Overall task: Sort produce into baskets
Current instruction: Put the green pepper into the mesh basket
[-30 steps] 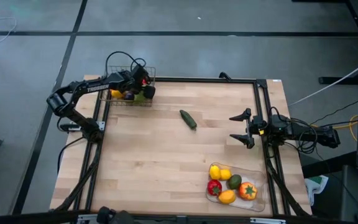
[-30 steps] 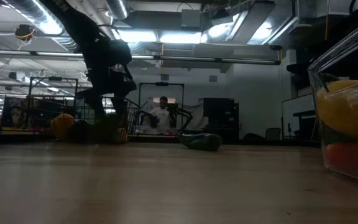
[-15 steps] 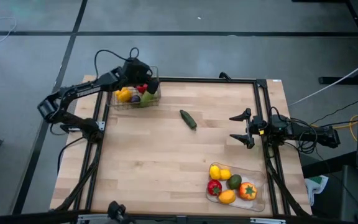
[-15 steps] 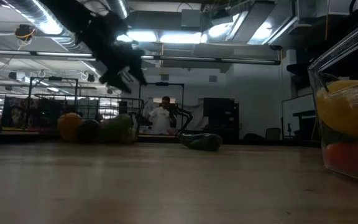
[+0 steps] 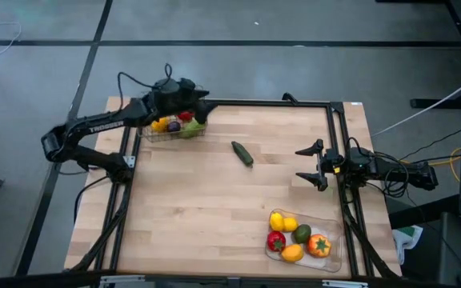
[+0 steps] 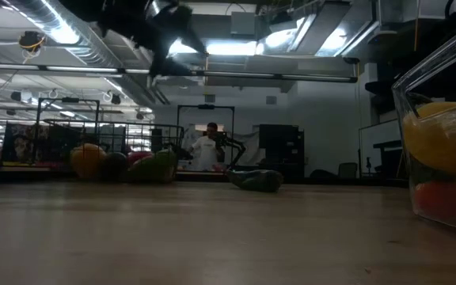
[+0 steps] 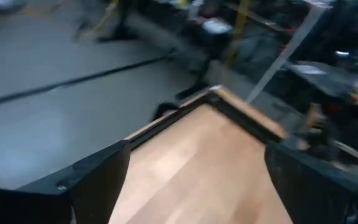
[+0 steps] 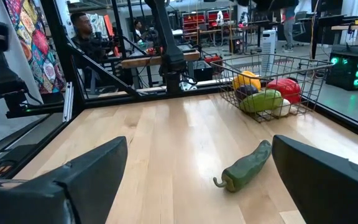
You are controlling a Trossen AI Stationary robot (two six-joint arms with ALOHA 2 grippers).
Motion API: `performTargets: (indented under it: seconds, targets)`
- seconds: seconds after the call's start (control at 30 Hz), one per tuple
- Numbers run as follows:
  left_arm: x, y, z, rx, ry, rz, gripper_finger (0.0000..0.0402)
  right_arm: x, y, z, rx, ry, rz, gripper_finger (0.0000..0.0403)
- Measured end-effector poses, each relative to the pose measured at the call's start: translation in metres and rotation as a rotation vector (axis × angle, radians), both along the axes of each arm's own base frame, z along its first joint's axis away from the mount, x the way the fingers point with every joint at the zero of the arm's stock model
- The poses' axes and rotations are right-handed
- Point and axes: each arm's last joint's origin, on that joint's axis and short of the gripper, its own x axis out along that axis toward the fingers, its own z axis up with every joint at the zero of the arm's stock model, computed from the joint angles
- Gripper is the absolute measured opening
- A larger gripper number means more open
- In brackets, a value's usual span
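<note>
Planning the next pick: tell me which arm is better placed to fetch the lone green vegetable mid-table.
Probably the right. Its open gripper faces the green vegetable from above the table. The left gripper, also open, is raised above the wire basket.

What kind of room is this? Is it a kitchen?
Probably not a kitchen but a robot lab or workshop: two robot arms work at a framed wooden table, with equipment racks and a person at a bench behind.
</note>
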Motion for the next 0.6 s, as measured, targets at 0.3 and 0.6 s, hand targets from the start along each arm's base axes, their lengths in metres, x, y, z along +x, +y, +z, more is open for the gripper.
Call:
performTargets:
  seconds: [0.3,0.6]
  targets:
    - [0.063,-0.046,-0.011,0.299,-0.085,-0.259,0.0368,0.0,0.0,0.0,0.0,0.0,-0.001,0.0397]
    - [0.126,-0.075,-0.049,0.488,0.132,-0.452,0.0368,0.0,0.0,0.0,0.0,-0.001,0.0,0.0397]
